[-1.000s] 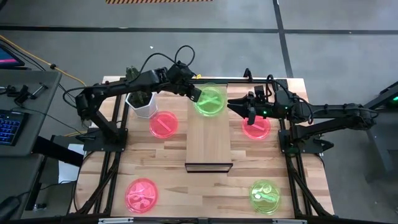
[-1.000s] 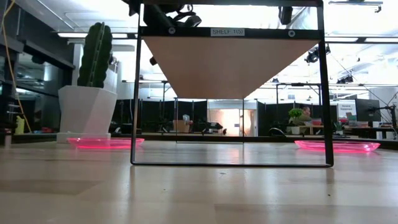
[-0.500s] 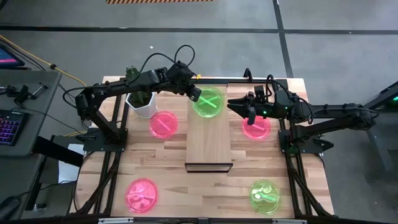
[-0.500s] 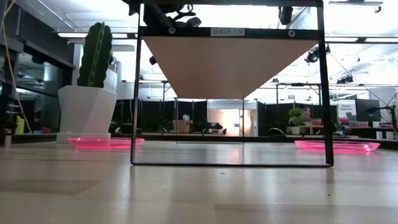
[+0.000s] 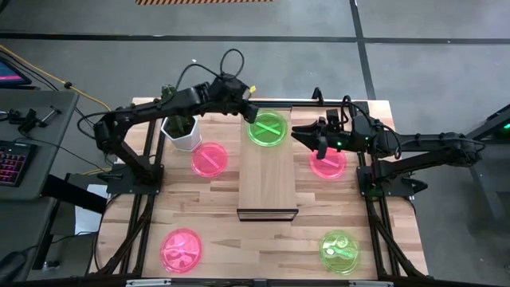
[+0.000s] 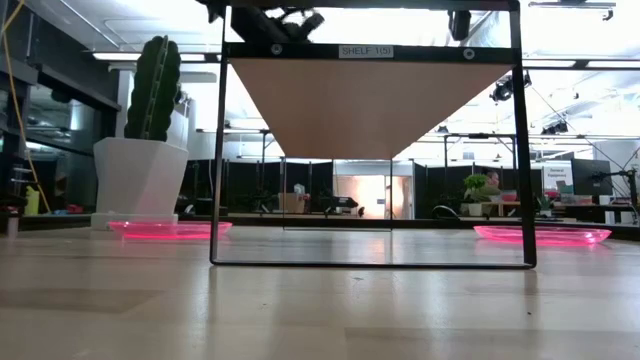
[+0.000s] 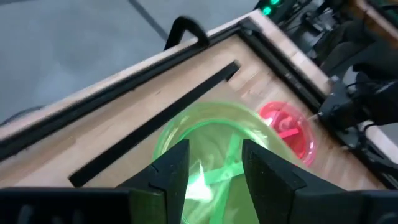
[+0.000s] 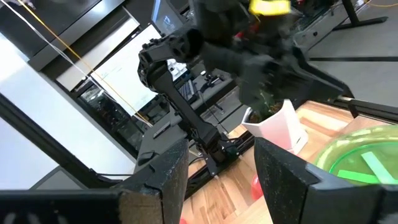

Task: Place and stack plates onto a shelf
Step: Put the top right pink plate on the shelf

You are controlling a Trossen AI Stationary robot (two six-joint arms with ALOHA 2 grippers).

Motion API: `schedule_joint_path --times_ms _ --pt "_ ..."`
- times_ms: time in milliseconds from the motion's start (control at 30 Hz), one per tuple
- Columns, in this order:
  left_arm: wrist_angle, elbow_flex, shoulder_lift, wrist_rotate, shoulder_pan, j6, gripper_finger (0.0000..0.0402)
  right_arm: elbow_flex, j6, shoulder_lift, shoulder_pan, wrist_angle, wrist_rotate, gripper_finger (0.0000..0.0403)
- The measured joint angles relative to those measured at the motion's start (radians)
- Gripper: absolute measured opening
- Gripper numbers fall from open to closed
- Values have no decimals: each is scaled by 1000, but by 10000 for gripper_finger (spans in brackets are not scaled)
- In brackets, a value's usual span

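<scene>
A green plate [image 5: 268, 128] lies flat on the far end of the light-wood shelf [image 5: 268, 179]. My left gripper [image 5: 247, 113] hangs open just beyond the plate's far-left rim. In the left wrist view the green plate [image 7: 217, 140] shows below the gap between its fingers [image 7: 214, 171], apart from them. My right gripper [image 5: 300, 134] stands open beside the shelf's right edge, above the table near a pink plate [image 5: 327, 163]; nothing is between its fingers [image 8: 221, 174]. Another pink plate [image 5: 209, 159] lies on the table left of the shelf.
A white cactus pot [image 5: 182, 131] stands at the far left, close under my left arm. One more pink plate [image 5: 182, 249] and a green plate [image 5: 340, 251] lie near the table's front corners. The shelf's near half is bare wood, ending in a dark frame [image 5: 268, 213].
My left gripper has opened and let go of the green plate's far-left rim, then drawn back a little toward the table's far-left and up. The green plate stays flat on the far end of the shelf.
</scene>
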Motion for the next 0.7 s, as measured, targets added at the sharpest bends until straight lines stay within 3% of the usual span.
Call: schedule_joint_path --times_ms 267,533,700 --pt "26 -23 -200 104 -54 135 140 0 0 0 0 0 60 165" --pt "451 -379 -486 74 -266 133 140 0 1 0 0 0 65 165" --pt "533 -528 -576 -76 -382 131 140 0 0 0 0 0 65 165"
